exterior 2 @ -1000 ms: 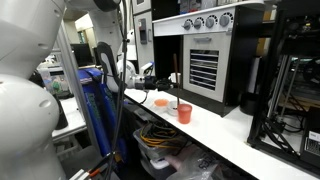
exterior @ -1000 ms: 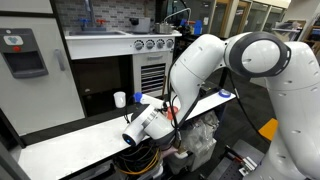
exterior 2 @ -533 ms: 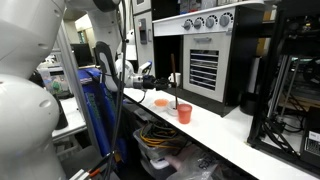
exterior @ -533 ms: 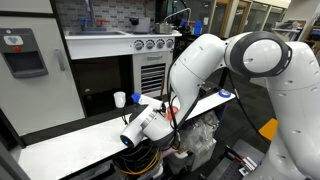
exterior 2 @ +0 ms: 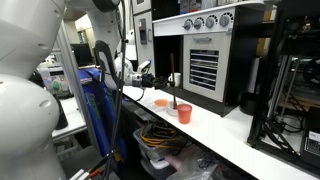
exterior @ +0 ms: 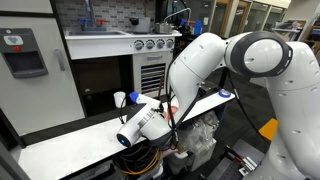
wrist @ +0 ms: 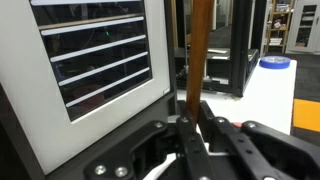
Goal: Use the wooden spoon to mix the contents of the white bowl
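White and bulky, the Panda arm point(exterior: 230, 60) fills the frame in an exterior view, bent low over the long white counter point(exterior: 70, 140), with the play-kitchen oven unit point(exterior: 150, 43) and its row of knobs standing behind. Up at the wrist, the oven's slatted white panel point(wrist: 95, 60) takes the whole left side of the picture. Now the gripper point(wrist: 196, 125): its jaws are drawn in narrow, pinched on the handle of the wooden spoon point(wrist: 199, 60), which stands upright between them and runs out of the top of the wrist view. So the pick-up looks done, and that is the first part of the job in hand. Down to the small stuff: an orange cup point(exterior 2: 185, 114) stands on the counter with a flat orange dish point(exterior 2: 160, 101) near it, a white cup point(exterior: 119, 99) sits further along, and a blue tape roll point(wrist: 275, 62) shows at the right of the wrist view. As for the white bowl and the contents, I can't pick the contents out for sure in any view, but the bowl stands by the orange cup in the second exterior view, with the spoon reaching down into it. As I read it, stirring is under way; what's left is the rest of the mixing.
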